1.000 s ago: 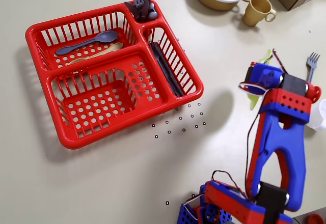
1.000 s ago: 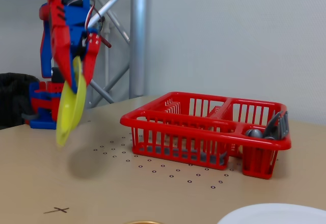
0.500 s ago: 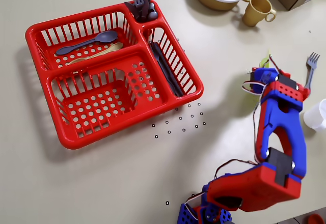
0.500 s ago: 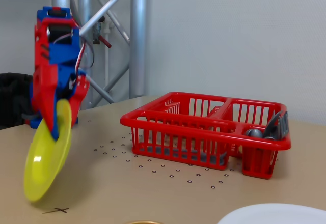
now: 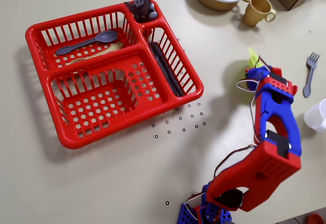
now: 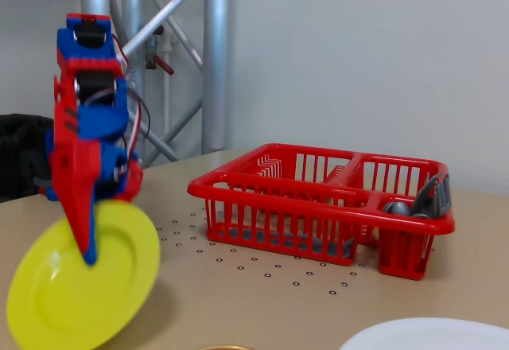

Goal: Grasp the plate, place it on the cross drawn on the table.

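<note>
1. Yellow plate (image 6: 79, 282) hangs near the front in the fixed view, tilted on edge, clear of the bench (image 6: 238, 302), likely for carrying.
2. Tool (image 6: 86, 246) pinches its rim.
3. Red dish rack (image 6: 318, 207) sits beyond, holding cutlery.

Light: we see even, soft indoor brightness in both views.
Shadows: the red basket (image 5: 114, 76) and arm (image 5: 270, 147) throw faint shadows leftward overhead.
Focus: in the fixed view the yellow plate (image 6: 83, 282) and gripper (image 6: 83, 243) look slightly soft; the basket is sharper.
Glare: mild sheen on the plastic.
</note>
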